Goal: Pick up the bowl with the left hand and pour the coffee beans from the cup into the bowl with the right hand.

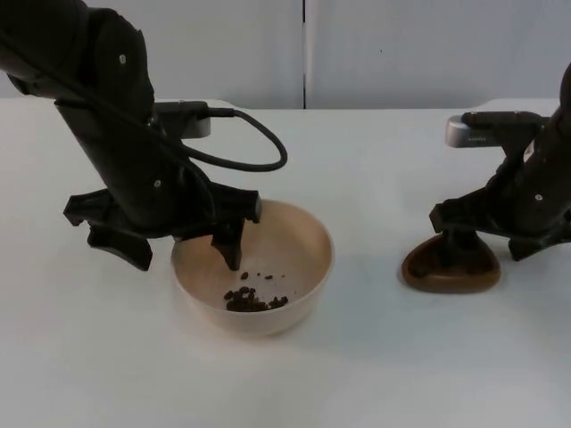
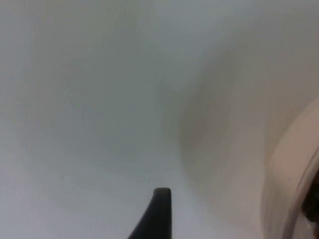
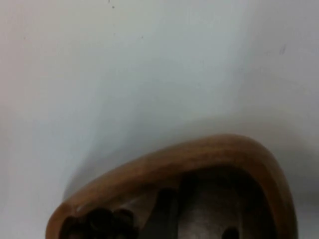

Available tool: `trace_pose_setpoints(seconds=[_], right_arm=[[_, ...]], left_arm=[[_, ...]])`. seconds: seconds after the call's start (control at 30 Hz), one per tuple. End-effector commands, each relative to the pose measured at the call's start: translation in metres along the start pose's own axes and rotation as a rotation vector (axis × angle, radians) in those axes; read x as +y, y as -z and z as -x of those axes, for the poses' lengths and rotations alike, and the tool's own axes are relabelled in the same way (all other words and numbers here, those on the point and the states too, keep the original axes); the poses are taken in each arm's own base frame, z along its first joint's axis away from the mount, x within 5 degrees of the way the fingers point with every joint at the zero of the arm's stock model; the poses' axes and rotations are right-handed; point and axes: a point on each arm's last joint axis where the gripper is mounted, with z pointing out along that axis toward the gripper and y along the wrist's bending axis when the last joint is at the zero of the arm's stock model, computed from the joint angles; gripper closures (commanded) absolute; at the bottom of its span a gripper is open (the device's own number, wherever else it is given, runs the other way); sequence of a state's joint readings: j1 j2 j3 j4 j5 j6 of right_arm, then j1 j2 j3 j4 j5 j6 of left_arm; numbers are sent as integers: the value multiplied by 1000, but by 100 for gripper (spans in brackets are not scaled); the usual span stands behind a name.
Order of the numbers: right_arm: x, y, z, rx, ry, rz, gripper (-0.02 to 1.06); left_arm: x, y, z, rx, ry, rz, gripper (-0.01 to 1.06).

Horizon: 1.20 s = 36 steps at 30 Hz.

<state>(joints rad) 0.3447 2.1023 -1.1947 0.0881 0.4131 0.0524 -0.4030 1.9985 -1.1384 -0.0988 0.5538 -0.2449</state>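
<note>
The left gripper (image 1: 183,254) straddles the near-left rim of the cream bowl (image 1: 303,241): one finger (image 1: 228,248) reaches down inside the bowl and the other (image 1: 120,250) stands outside its wall, so the fingers are spread across the rim with a gap showing, not clamped on it. The bowl sits on the white table (image 1: 375,178), and a small heap of coffee beans (image 1: 254,300) lies on its floor just beyond the inner fingertip.

The right gripper (image 1: 473,241) is low over the brown wooden cup (image 1: 449,270), which rests on the table well apart from the bowl. The right wrist view looks over the cup's rim (image 3: 164,164), with a few dark beans (image 3: 99,219) left inside beside something dark reaching into it; whether the fingers there pinch the cup wall I cannot tell.

Risks, as I judge them: with the rim loose between the left fingers, any lift or sideways drift could tip the bowl and scatter the beans. If the inner finger drags forward it would plough into the heap. On the right, an uncertain hold on the cup could let it slip or rock when moved, spilling the remaining beans.

Nothing stands between cup and bowl; the grey partition wall (image 1: 401,45) lies far behind both grippers
</note>
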Motion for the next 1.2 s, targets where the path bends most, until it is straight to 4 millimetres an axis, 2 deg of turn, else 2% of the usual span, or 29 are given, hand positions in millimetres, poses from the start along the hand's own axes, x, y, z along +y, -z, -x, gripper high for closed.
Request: trace_pose_setpoints(seconds=[0.0, 0.07, 0.23, 0.27, 0.3, 0.4, 0.43, 0.57, 0.6, 0.77, 0.8, 0.93, 0.97, 1.17], right_arm=[[0, 10, 2, -10, 0, 2, 28], [1, 18, 4, -23, 1, 4, 28], [1, 60, 12, -67, 45, -9, 28], [1, 60, 12, -67, 45, -9, 28], [2, 69, 12, -73, 53, -12, 28], [3, 99, 13, -102, 74, -11, 28], [3, 99, 13, -102, 74, -11, 28], [4, 145, 13, -171, 79, -4, 28], [4, 145, 13, -171, 79, -4, 28], [6, 203, 6, -286, 83, 8, 28], [6, 203, 6, -286, 83, 8, 28], [7, 247, -4, -381, 87, 19, 28], [7, 247, -4, -381, 87, 19, 28], [6, 283, -19, -445, 124, 19, 28]], left_arm=[[-2, 11, 4, -39, -7, -10, 20], [-3, 14, 4, -47, -7, -13, 20], [-5, 38, 8, -106, -10, -33, 20], [-5, 38, 8, -106, -10, -33, 20], [-6, 42, 8, -114, -11, -36, 20], [-8, 69, 9, -166, -15, -55, 20], [-8, 69, 9, -166, -15, -55, 20], [-9, 110, 7, -254, -28, -84, 21], [-9, 110, 7, -254, -28, -84, 21], [-10, 159, 1, -381, -65, -120, 21], [-10, 159, 1, -381, -65, -120, 21], [-9, 195, -7, -474, -89, -145, 21], [-9, 195, -7, -474, -89, -145, 21], [-7, 215, -18, -498, -156, -137, 21]])
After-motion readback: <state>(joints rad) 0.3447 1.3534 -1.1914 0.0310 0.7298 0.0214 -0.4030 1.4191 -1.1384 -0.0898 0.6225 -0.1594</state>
